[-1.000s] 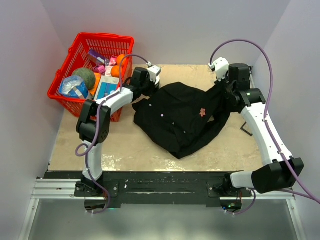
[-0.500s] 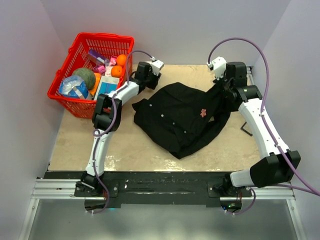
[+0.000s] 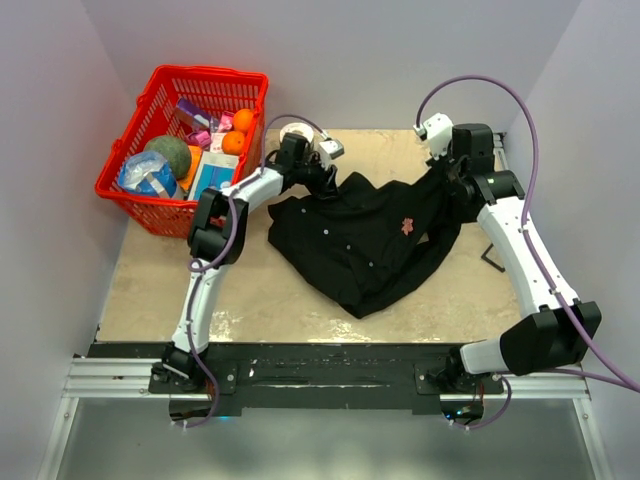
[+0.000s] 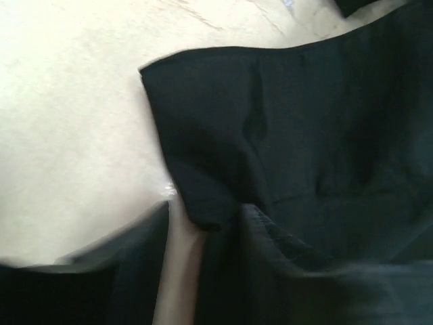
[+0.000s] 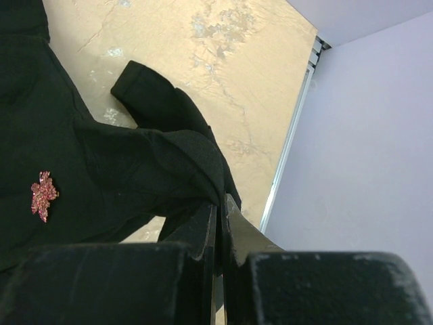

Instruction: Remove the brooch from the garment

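Note:
The garment (image 3: 360, 250) is a black shirt with white buttons, lying crumpled in the middle of the table. The brooch (image 3: 406, 225) is a small reddish-pink leaf pinned on its right part; it also shows in the right wrist view (image 5: 43, 195). My right gripper (image 3: 447, 182) is shut on a fold of the shirt's right edge (image 5: 220, 203) and holds it lifted, to the right of the brooch. My left gripper (image 3: 322, 172) is at the shirt's back left edge. Its fingers stand apart, with a fold of black cloth (image 4: 210, 203) between them, and the view is blurred.
A red basket (image 3: 205, 72) with oranges, a green ball and packets stands at the back left, close to the left arm. A small black object (image 3: 492, 260) lies near the table's right edge. Walls close in on both sides and the back.
My left gripper has swung from beside the basket rightward onto the shirt's back left edge. The right gripper has stayed almost still, keeping its hold on the cloth.

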`<action>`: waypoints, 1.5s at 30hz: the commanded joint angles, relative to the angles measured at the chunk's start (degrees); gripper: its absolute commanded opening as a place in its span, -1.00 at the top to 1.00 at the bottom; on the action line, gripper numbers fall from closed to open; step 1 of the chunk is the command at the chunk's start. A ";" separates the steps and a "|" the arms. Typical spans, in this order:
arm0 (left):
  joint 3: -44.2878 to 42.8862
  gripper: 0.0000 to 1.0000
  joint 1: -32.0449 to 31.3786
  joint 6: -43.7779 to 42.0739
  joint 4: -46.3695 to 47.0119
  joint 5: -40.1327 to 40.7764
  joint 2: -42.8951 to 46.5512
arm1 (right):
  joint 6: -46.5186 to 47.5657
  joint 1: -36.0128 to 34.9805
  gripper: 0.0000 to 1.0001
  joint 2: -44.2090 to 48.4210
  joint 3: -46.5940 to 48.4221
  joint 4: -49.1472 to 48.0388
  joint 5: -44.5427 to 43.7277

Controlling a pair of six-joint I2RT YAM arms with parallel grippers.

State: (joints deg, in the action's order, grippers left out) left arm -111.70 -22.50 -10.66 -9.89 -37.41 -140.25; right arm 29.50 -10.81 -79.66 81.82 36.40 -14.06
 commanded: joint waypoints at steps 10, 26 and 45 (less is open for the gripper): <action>5.69 1.00 2.37 3.52 3.07 -5.75 11.63 | 3.20 1.49 1.00 -1.28 0.97 -7.13 -4.39; 22.57 1.00 8.18 -0.06 21.93 12.52 53.57 | 2.06 3.95 1.00 -11.66 26.71 -18.55 -8.87; 21.97 1.00 3.43 -9.73 18.86 25.01 70.81 | 10.85 3.95 1.00 7.13 28.13 -27.53 -6.51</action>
State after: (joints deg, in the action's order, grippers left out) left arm -86.39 -18.63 -16.51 7.62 -17.21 -74.65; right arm 39.07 -7.44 -78.61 108.62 14.61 -19.77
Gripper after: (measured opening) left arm 0.018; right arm 0.015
